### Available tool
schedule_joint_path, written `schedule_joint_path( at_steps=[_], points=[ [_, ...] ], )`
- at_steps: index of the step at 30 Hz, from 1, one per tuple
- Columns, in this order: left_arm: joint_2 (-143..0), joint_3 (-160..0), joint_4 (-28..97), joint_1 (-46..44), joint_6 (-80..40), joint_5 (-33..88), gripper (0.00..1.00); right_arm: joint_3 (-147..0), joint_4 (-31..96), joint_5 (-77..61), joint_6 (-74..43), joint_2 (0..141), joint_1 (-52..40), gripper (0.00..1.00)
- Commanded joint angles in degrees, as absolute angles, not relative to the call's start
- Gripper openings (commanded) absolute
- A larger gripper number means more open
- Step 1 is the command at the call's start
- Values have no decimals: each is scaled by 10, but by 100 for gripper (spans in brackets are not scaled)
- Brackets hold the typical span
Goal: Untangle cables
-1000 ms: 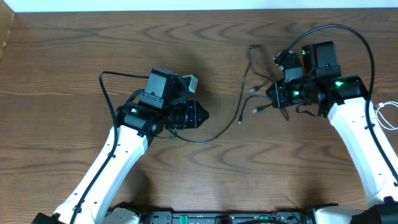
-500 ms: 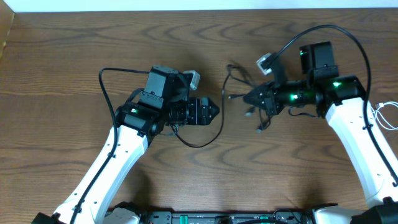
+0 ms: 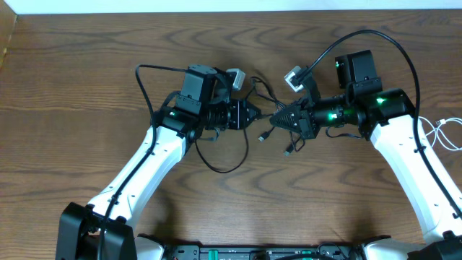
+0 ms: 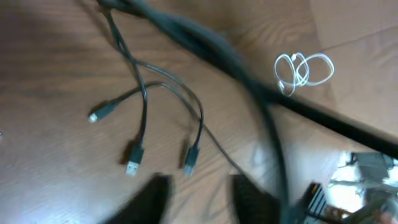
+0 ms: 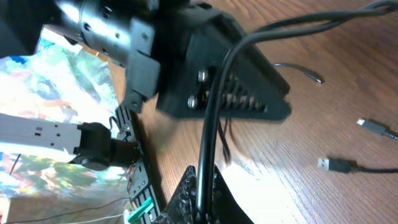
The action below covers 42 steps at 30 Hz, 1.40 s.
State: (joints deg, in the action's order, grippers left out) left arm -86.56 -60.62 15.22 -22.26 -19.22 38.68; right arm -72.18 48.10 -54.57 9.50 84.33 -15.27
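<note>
Black cables (image 4: 145, 93) sit at frame centre, one strand pinched in the right pincer (image 3: 277, 119); plug ends (image 4: 132, 167) trail lower-centre on the surface (image 3: 86, 72); left pincer (image 3: 255, 115), fingers (image 4: 158, 193) spread, faces them from just left, nearer the loose strands.

This looks like a robotics lab bench. A wood-grain counter (image 3: 86, 65) carries a white-and-black left arm (image 3: 144, 162) and right arm (image 3: 411, 159), both with green status lights (image 3: 375, 101) glowing. A strip of electronics (image 3: 260, 253) runs along the frame's lower edge, and thin cables (image 4: 144, 118) lie loose.
</note>
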Motion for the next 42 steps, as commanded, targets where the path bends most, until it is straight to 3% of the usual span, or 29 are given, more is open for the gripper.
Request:
schedule_joint_path(
  at_steps=[1,6,9,15,21,36,42],
  points=[
    [-852,-616,138,-211,-185,394,8,-722,482,-479,89,831,-156,1],
    [-783,-616,186,-148,-184,385,8,-722,507,-98,-92,831,-134,1],
    [-742,-616,249,-93,-184,339,8,-722,527,-20,-149,831,-107,1],
    [-686,-616,375,66,-161,290,8,-722,528,-21,-154,831,-27,1],
    [-684,-616,413,172,-161,291,8,-722,528,-21,-159,831,30,1],
    [-684,-616,424,205,-163,267,8,-722,528,7,-250,831,102,1],
    [-684,-616,402,276,-260,225,8,-722,514,8,-276,831,158,1]
  ],
)
